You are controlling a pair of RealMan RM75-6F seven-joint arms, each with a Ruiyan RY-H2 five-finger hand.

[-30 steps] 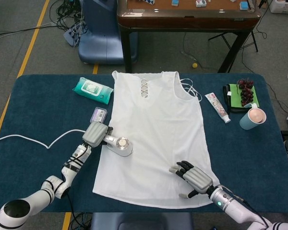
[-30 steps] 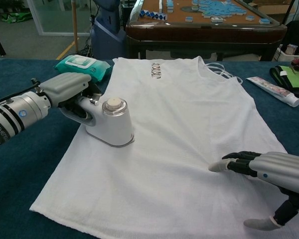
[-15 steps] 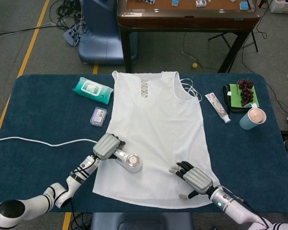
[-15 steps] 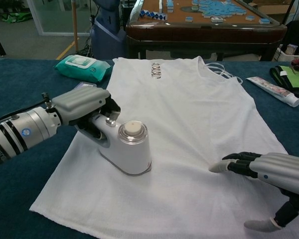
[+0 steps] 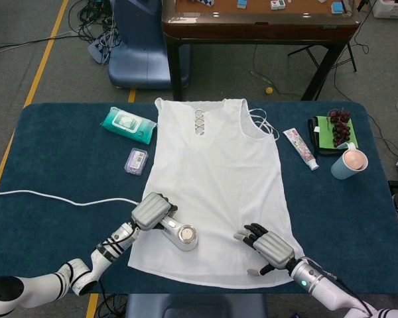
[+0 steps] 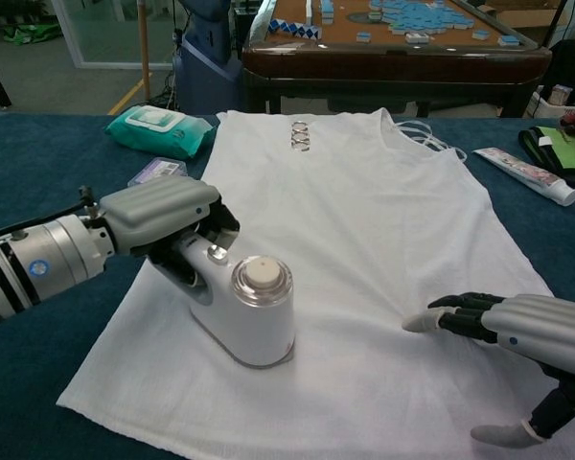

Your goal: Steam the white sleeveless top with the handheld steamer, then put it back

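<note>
White sleeveless top (image 5: 215, 185) is lying flat on the blue table (image 5: 60, 165), neckline away from me, hem at the near edge. I am grasping the handheld steamer (image 6: 249, 311) by its handle with the left hand (image 6: 163, 216), its plate sitting on the lower left part of the cloth. The right hand (image 6: 513, 331) is holding nothing, fingers spread with the fingertips (image 6: 424, 321) pressing the fabric near the lower right hem (acting as an anchor, I judge). To do this pass well I am aiming to keep the plate flat and move it slowly so the cloth does not bunch toward the anchor. No steam is visible, and I cannot tell whether the unit is on. The steamer's white cord (image 5: 53, 197) is running off the table's left edge. The right thumb is fully visible in the chest view.
</note>
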